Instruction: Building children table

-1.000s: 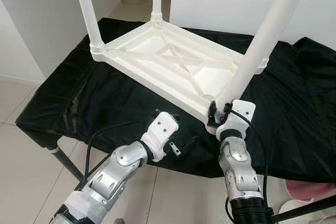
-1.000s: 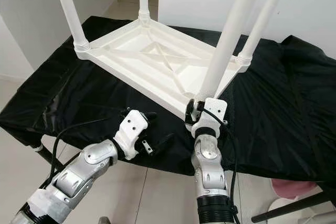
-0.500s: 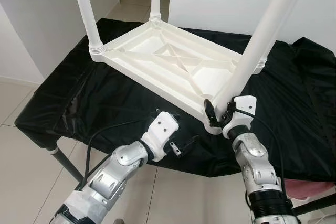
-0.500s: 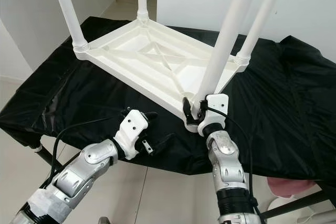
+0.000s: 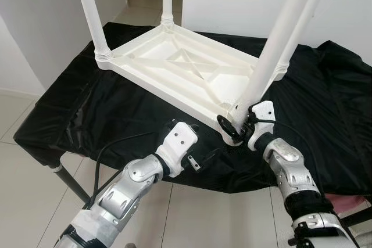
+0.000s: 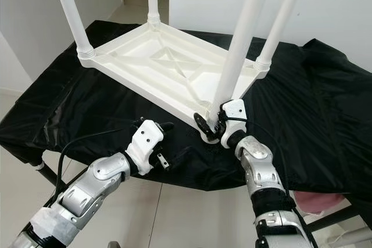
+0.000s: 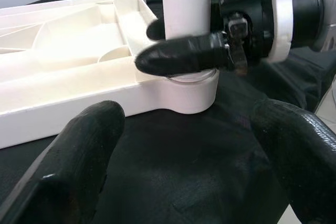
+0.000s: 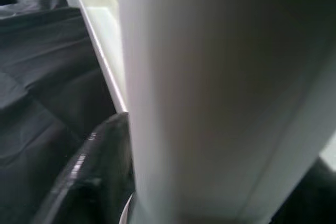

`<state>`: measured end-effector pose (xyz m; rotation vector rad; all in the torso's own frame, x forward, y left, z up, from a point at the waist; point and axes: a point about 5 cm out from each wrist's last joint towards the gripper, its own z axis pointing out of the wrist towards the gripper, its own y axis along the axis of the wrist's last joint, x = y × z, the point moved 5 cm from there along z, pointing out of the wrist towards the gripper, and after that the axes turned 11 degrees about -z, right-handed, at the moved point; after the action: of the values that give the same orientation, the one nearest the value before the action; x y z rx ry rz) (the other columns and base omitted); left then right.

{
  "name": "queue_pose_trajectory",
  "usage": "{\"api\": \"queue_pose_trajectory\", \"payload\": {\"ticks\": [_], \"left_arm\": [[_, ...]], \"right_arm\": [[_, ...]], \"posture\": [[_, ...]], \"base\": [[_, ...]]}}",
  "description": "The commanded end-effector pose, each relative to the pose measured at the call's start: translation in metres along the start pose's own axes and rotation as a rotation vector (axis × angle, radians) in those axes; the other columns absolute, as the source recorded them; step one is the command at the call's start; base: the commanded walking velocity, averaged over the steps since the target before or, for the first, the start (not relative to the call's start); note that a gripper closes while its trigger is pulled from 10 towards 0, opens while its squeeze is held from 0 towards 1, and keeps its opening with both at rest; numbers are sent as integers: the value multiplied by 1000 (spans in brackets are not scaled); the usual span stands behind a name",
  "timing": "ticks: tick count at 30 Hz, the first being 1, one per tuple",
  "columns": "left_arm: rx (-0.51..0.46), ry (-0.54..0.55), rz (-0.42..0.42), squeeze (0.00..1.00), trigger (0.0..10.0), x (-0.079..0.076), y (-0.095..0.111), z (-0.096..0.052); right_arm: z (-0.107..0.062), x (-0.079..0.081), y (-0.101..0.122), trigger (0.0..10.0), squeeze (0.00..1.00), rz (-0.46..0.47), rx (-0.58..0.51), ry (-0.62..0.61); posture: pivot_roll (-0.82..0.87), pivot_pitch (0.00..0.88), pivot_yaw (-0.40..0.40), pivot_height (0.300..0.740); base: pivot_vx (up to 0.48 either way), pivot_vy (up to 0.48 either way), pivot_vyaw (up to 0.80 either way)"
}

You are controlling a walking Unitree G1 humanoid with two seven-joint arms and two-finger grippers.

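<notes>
A white children's table (image 5: 192,68) lies upside down on the black cloth, with its legs standing up. My right gripper (image 5: 237,121) is shut around the base of the near right leg (image 5: 273,50), just above its socket at the tabletop's corner. The left wrist view shows one black finger (image 7: 184,56) across the front of that leg (image 7: 184,3) and the other behind it. My left gripper (image 5: 189,142) is held well above the cloth near the front edge, open and holding nothing. Its two fingers point toward that same corner.
The black cloth (image 5: 87,103) covers a work table with a metal frame leg (image 5: 72,181) at the front left. White walls stand close on the left and behind. A doorway opens at the back. Something pink (image 5: 349,201) lies on the floor at the right.
My right forearm has swung outward to the right while its gripper stayed around the leg's base and turned about it. The left arm has stayed put. The camera has shifted slightly.
</notes>
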<state>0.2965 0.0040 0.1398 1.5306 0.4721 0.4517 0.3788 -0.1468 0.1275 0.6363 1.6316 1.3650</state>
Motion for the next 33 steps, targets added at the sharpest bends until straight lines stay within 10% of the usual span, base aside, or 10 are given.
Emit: {"api": "queue_pose_trajectory", "payload": {"ticks": [1,9,10,33], "left_arm": [[25,-103,17,0,10000,-8,-1,-1],[23,-101,17,0,10000,-8,0,-1],[23,-101,18,0,10000,-8,0,-1],[19,-103,15,0,10000,-9,0,2]], "right_arm": [[1,-1,-1,0,0,-10,2,23],[2,-2,-2,0,0,6,-21,37],[3,-2,-1,9412,0,7,-22,35],[7,4,3,10000,0,148,-4,-285]], "posture": [[11,61,-23,740],[11,60,-17,740],[10,60,-16,740],[-5,66,-24,740]], "base": [[0,0,0],[0,0,0],[0,0,0],[0,0,0]]}}
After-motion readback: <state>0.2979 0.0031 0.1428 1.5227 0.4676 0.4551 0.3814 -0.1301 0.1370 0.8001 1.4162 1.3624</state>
